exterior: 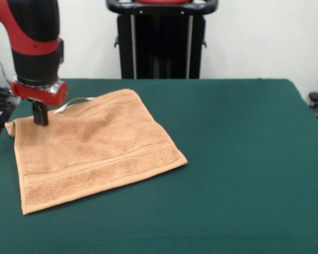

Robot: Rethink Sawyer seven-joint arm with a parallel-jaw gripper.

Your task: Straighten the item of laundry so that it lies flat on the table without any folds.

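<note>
Claw point(40, 119) clenched on towel point(95, 151) near its upper-left edge, corner there curled. Table point(244, 159) open across the frame's right half.

The robot's red and black arm point(34, 39) has a thick black cylindrical segment wrapped by a red band, ending in a red wrist flange with a silvery rim. Below it sits the small black hand point(40, 115). The black pedestal point(160, 39) shows upright columns under a rounded black top edged with red.
</note>
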